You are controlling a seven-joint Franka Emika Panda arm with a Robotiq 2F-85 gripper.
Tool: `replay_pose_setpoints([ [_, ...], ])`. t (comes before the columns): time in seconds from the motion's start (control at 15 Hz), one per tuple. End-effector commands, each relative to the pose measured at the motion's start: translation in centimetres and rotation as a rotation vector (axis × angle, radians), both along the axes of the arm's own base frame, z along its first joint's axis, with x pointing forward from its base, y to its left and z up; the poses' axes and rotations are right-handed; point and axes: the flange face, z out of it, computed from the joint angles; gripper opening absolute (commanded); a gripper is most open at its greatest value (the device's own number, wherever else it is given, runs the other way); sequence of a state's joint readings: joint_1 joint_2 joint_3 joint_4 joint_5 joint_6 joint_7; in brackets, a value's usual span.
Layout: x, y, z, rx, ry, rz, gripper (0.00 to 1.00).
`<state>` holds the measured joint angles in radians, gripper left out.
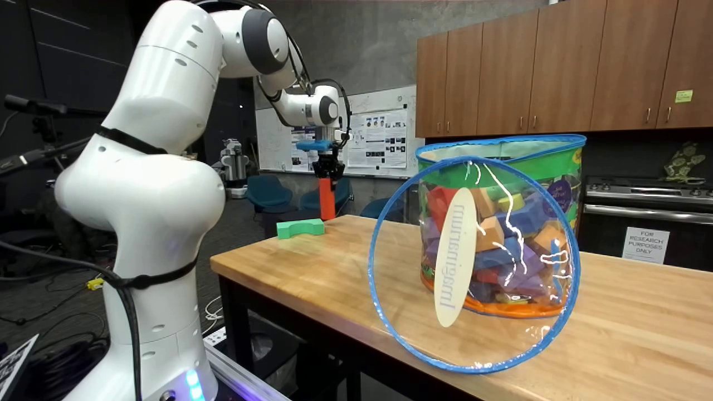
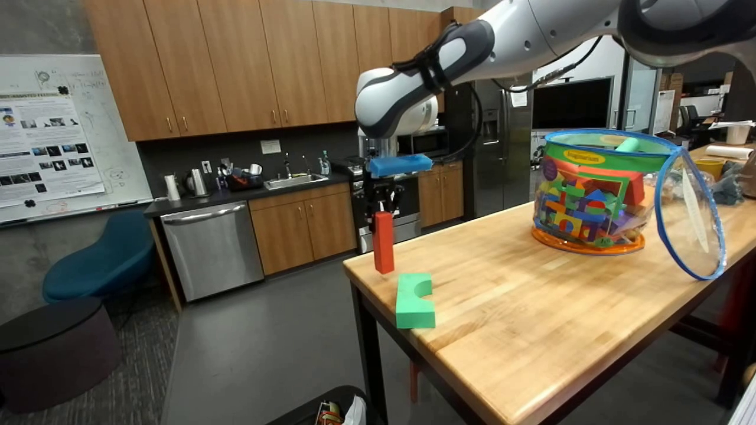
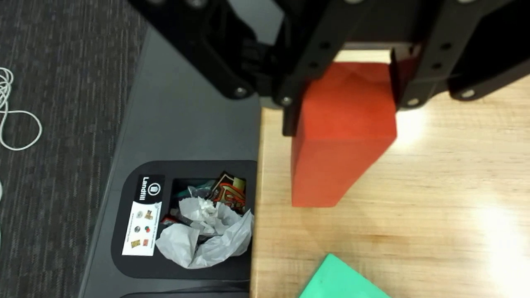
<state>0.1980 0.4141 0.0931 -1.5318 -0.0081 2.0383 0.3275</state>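
My gripper [image 2: 383,216] is shut on a long red block [image 2: 384,245], which hangs upright with its long end down. The block is over the far corner of the wooden table [image 2: 531,307]; I cannot tell whether it touches the tabletop. In the wrist view the gripper [image 3: 343,111] has a finger on each side of the red block [image 3: 331,165]. The gripper [image 1: 327,177] and red block [image 1: 327,200] also show in an exterior view. A green block with a curved cut-out [image 2: 413,319] lies flat at the table edge beside the red block; its corner shows in the wrist view [image 3: 341,281].
A clear drum of colored blocks [image 2: 583,157] stands farther along the table. Its round clear lid [image 1: 455,256] stands open at its side, on the tabletop. A landfill bin [image 3: 165,267] with paper and wrappers stands below the table edge. A teal chair [image 2: 118,260] stands beyond.
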Motion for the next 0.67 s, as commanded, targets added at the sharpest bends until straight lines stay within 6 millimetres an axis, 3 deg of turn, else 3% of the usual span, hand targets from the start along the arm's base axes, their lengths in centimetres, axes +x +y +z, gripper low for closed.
replay_pose_setpoints([
  [0.0, -1.6, -1.7, 3.0, -0.040, -0.010, -0.028, 0.16],
  [0.27, -3.1, -4.3, 5.5, -0.045, -0.018, -0.032, 0.16],
  [0.6, -6.4, -8.8, 8.4, -0.045, -0.075, -0.087, 0.16],
])
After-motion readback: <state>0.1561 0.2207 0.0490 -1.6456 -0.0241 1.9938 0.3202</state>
